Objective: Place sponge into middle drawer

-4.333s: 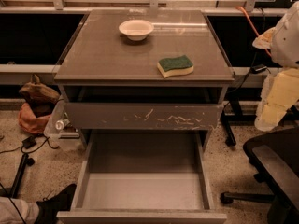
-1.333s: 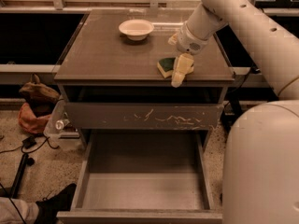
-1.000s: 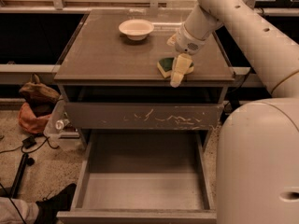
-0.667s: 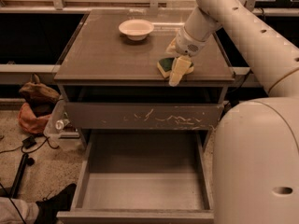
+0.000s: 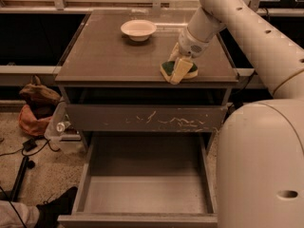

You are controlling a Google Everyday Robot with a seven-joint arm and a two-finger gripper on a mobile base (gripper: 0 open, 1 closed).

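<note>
The sponge [image 5: 166,67], dark green on pale yellow foam, lies on the cabinet top [image 5: 114,56] near its front right edge. My gripper [image 5: 179,70] comes down from the upper right and sits directly on the sponge, covering its middle; green shows on both sides of it. The sponge rests on the top. The middle drawer [image 5: 147,194] is pulled open below, wide and grey with a plain bare floor. It is straight below the sponge and nearer to the camera.
A white bowl [image 5: 138,29] stands at the back middle of the cabinet top. A shut drawer front with whitish scratches [image 5: 147,118] is above the open drawer. My white arm and base [image 5: 261,151] fill the right side. A bag [image 5: 38,106] and cables lie on the floor at left.
Four seconds ago the arm was off to the right and the sponge lay free. The gripper has come onto the sponge; over the last second it has barely shifted.
</note>
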